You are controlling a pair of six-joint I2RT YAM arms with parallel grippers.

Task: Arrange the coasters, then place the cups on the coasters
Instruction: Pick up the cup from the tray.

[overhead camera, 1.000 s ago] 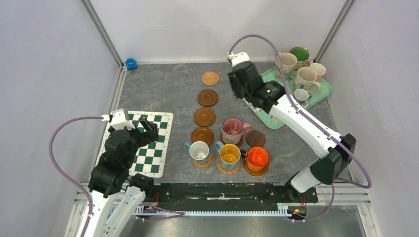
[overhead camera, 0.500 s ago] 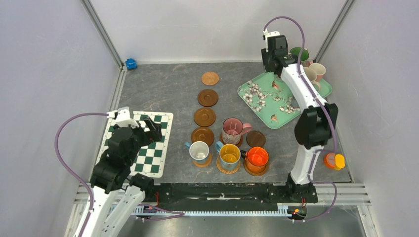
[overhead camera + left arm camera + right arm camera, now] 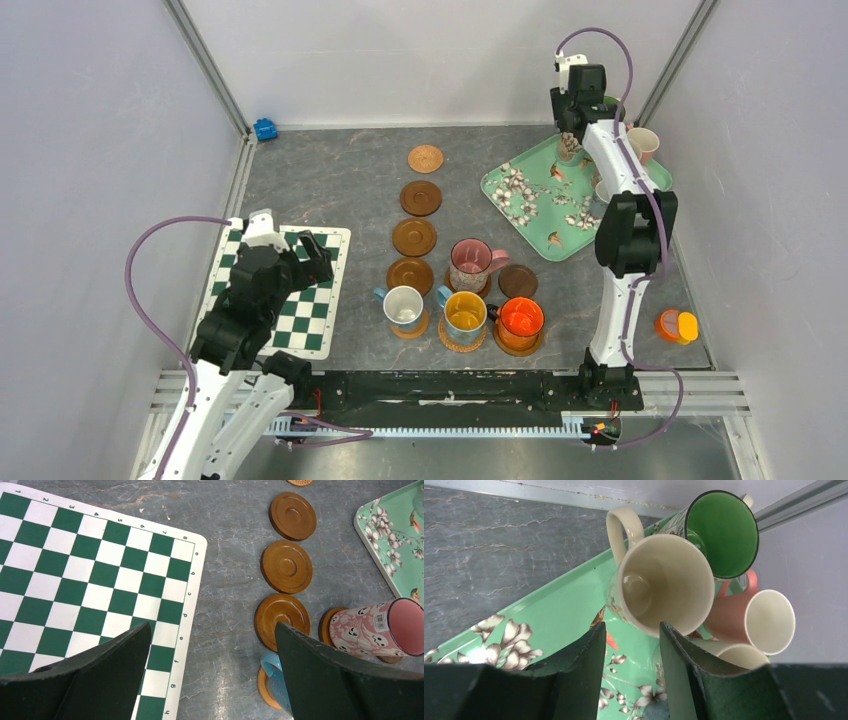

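Observation:
A column of coasters (image 3: 414,237) runs down the table's middle, with a woven one (image 3: 425,158) at its far end. Near the front, a pink speckled cup (image 3: 472,263), a white cup (image 3: 404,307), a blue cup with yellow inside (image 3: 466,313) and an orange cup (image 3: 520,320) each stand on a coaster. Five coasters lie bare. My right gripper (image 3: 571,128) (image 3: 631,630) hangs open over the tray's far corner, its tips just short of a cream cup (image 3: 664,577). A green-inside cup (image 3: 722,532) and a pink cup (image 3: 769,620) crowd behind it. My left gripper (image 3: 310,258) (image 3: 212,627) is open and holds nothing.
The mint floral tray (image 3: 530,200) sits at the back right. A green-white chequered mat (image 3: 290,290) lies under my left arm. A small blue object (image 3: 265,129) rests in the back left corner, and an orange-yellow object (image 3: 677,325) lies near the right wall.
My right arm swung from the tray's left side to the far right corner above the cups, and its jaws widened a little. The left arm shifted slightly.

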